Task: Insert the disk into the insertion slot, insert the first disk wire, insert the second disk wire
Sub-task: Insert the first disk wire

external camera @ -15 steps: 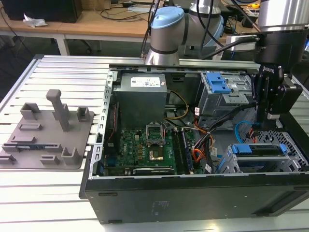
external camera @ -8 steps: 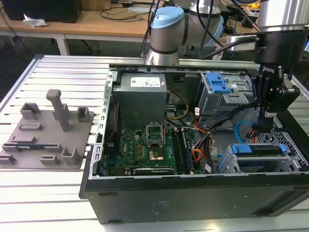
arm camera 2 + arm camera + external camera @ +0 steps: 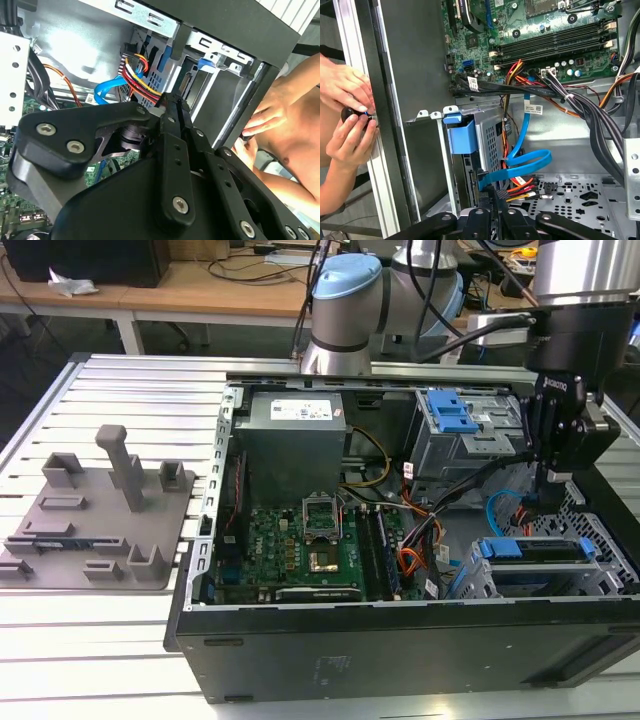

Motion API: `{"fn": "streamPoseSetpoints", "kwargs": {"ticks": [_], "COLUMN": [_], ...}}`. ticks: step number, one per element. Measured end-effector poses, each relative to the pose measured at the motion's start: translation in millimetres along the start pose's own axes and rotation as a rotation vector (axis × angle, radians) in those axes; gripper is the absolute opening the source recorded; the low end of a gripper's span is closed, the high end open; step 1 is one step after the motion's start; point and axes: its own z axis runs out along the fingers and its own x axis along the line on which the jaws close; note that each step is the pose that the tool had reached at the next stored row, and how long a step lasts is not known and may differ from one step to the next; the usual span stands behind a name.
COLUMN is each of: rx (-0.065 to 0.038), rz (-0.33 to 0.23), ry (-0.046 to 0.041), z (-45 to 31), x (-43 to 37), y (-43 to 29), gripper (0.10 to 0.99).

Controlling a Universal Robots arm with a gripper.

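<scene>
The disk [image 3: 535, 549] sits in the grey insertion slot [image 3: 480, 580] at the exterior view's lower right, and its blue carrier [image 3: 461, 136] sticks out of the perforated bay wall [image 3: 490, 142]. My gripper [image 3: 552, 478] hangs just above and behind the bay. Its fingers [image 3: 170, 107] are shut on the black plug of the first disk wire [image 3: 141, 80], whose red, orange and black strands [image 3: 521, 185] run to the fingertips close to the disk's rear. The second disk wire [image 3: 529, 162], light blue, loops beside them, its end [image 3: 481, 180] at the disk's back.
A person's hands [image 3: 347, 112] work at the case's outer edge beside the bay [image 3: 270, 112]. A taller grey cage with a blue clip [image 3: 450, 412] stands behind the gripper. Thick black cable bundles [image 3: 590, 120] and the motherboard [image 3: 310, 540] lie close by. A grey fixture [image 3: 95, 510] rests outside the case.
</scene>
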Motion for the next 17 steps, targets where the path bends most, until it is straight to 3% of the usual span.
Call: {"fn": "streamPoseSetpoints", "kwargs": {"ticks": [2, 3, 11, 13, 17], "rx": [0.000, 0.000, 0.001, 0.001, 0.000], "rz": [0.000, 0.000, -0.001, -0.002, -0.004], "ry": [0.0005, 0.0009, 0.0073, 0.0102, 0.0137], "z": [-0.2, -0.3, 2.5, 2.9, 3.4], "x": [-0.6, -0.9, -2.4, -2.6, -3.0], "y": [0.1, 0.1, 0.2, -0.4, -1.6], "gripper": [0.180, 0.243, 0.243, 0.165, 0.165]}}
